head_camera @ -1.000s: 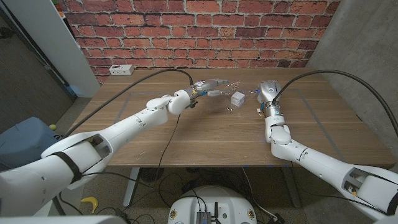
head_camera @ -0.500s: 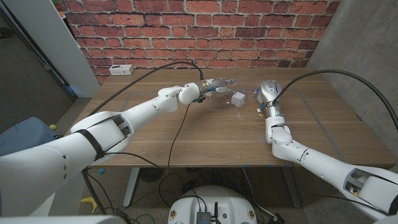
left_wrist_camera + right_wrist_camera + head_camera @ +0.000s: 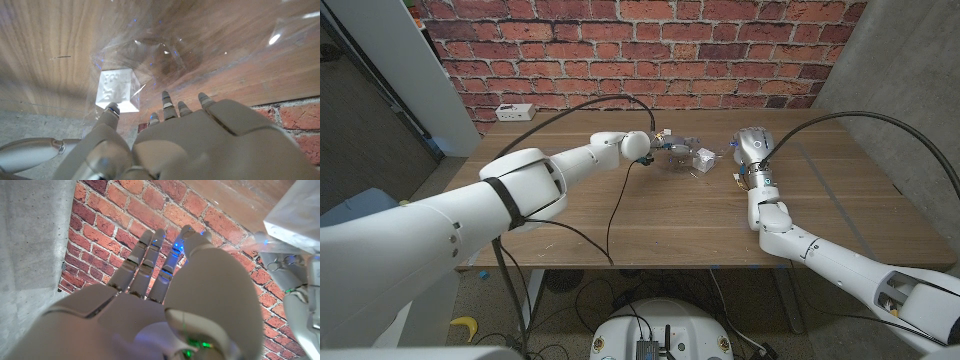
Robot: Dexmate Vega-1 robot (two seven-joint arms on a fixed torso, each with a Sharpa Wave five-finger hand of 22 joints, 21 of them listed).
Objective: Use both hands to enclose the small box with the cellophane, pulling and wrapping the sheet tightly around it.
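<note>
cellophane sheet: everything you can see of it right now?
The cellophane is a clear, crinkled, glossy film with bright glints, lying loosely over the small white box on the wooden table. The left hand reaches to it beside the box; it is open, not gripping. The right hand pinches one end of the film.

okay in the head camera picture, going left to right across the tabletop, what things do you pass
White power strip near the table's far left corner → left hand, at the clear cellophane sheet → small white box → right hand held above the wooden table.
</note>
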